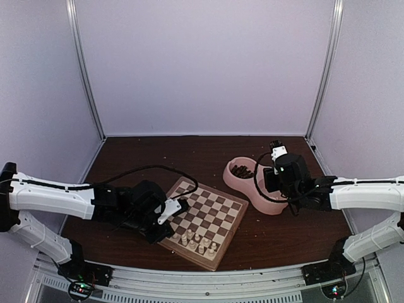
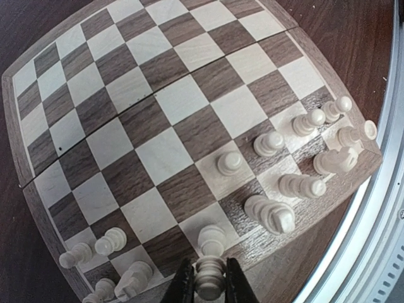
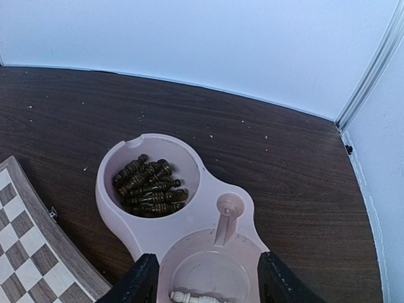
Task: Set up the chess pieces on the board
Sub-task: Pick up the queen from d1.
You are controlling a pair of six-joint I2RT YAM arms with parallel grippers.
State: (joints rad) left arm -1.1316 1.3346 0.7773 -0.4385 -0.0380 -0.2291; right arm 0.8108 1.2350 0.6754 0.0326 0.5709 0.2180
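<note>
The board [image 1: 214, 208] lies tilted on the dark table, its checks filling the left wrist view [image 2: 158, 107]. Several cream chess pieces [image 1: 199, 243] stand along its near edge, one group at the right [image 2: 303, 158] and a few at the lower left [image 2: 107, 243]. My left gripper [image 1: 181, 206] is shut on a cream chess piece [image 2: 209, 278], held over the edge row. My right gripper [image 3: 208, 271] is open over the pink bowl's near compartment, where one cream piece [image 3: 192, 297] lies flat.
The pink double bowl [image 3: 196, 214] sits to the right of the board [image 1: 249, 183]; its far compartment holds several dark brown pieces [image 3: 150, 186]. A corner of the board [image 3: 25, 259] shows left of the bowl. A metal rail [image 2: 379, 240] borders the table's near edge.
</note>
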